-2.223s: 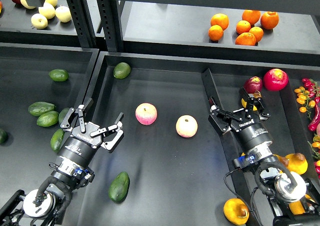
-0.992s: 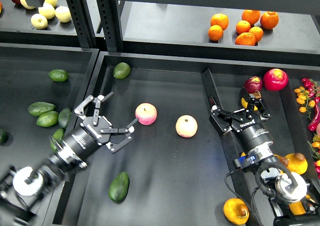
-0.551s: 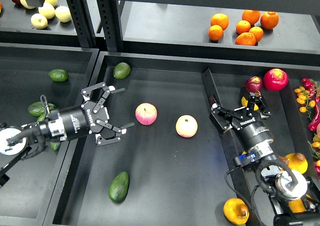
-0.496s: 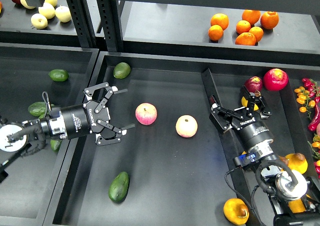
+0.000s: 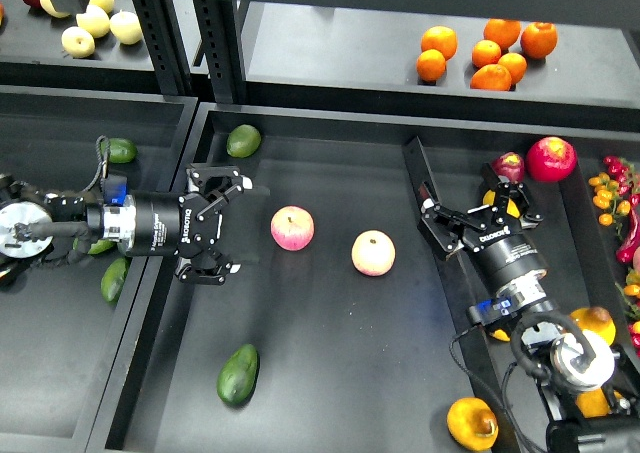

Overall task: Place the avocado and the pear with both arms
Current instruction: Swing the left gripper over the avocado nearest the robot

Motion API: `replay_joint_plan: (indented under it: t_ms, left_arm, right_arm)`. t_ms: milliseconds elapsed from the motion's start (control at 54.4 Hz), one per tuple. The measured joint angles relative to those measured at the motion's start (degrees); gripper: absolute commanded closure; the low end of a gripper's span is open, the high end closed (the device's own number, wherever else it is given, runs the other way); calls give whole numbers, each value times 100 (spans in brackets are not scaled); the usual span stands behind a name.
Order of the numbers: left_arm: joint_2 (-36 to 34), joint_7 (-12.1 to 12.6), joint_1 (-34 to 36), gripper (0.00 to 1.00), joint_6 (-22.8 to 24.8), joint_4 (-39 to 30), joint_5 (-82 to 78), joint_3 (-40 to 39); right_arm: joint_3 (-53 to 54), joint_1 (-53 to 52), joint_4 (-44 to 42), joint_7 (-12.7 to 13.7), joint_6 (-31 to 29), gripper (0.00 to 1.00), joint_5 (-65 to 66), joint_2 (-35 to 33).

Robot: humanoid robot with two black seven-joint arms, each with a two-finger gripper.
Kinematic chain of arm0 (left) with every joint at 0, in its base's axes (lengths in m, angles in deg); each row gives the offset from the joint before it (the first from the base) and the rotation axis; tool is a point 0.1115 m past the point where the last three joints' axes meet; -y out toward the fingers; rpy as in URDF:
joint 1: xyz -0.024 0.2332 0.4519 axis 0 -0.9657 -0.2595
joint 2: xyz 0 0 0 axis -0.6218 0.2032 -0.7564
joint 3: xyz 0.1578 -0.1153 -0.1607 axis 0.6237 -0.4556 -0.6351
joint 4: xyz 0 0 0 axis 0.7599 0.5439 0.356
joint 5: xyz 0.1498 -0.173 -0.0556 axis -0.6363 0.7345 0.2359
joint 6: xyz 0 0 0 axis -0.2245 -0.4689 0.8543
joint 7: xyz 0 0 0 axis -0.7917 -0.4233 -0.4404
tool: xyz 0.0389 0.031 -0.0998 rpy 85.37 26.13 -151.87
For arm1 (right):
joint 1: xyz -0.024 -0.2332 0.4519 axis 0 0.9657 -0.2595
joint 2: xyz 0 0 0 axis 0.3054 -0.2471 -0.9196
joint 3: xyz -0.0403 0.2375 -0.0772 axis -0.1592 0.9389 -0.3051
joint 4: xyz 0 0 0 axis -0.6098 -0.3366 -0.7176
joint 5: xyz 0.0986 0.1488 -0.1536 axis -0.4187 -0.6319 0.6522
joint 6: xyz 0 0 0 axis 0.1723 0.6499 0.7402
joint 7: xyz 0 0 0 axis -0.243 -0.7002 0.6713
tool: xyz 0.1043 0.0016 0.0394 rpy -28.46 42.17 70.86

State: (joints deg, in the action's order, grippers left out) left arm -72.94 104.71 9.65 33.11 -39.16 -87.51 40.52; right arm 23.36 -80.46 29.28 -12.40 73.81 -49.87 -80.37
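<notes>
The dark green, elongated avocado (image 5: 238, 374) lies on the floor of the middle black tray (image 5: 320, 393), near its front left. My left gripper (image 5: 234, 227) is open and empty. It hangs over the tray's left side, well above the avocado and left of a pink-yellow apple (image 5: 292, 228). The golden yellow-orange pear (image 5: 472, 423) lies at the front right, beside my right arm. My right gripper (image 5: 481, 213) is open and empty, over the divider, far behind the pear.
A second apple (image 5: 373, 253) lies mid-tray. A rounder green avocado (image 5: 243, 140) is at the back left. More avocados (image 5: 113, 278) fill the left tray. Oranges (image 5: 485, 53) sit on the back shelf. Red fruits (image 5: 552, 158) and another yellow fruit (image 5: 597, 325) lie at the right.
My left arm has swung out to the left and now reaches in slanting down. Its open gripper has moved slightly away from the avocado. My right gripper has shifted slightly right.
</notes>
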Motion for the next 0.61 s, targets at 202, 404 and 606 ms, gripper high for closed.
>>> replay_joint_plan:
  t_ms: [202,404,606]
  left_arm:
    - [164,0,656,0,0,390,-855,829]
    - [414,0,1002,0,0,553,-1583,1467]
    - [792,0,1079,0,1,557,-1997,1947]
  right_arm:
    - [6,-181,-21,-4,90,0,44,0]
    - [11,-376,-58,-9,152,0,215,0]
    - [11,-499,-69,-9,165,0,291,0]
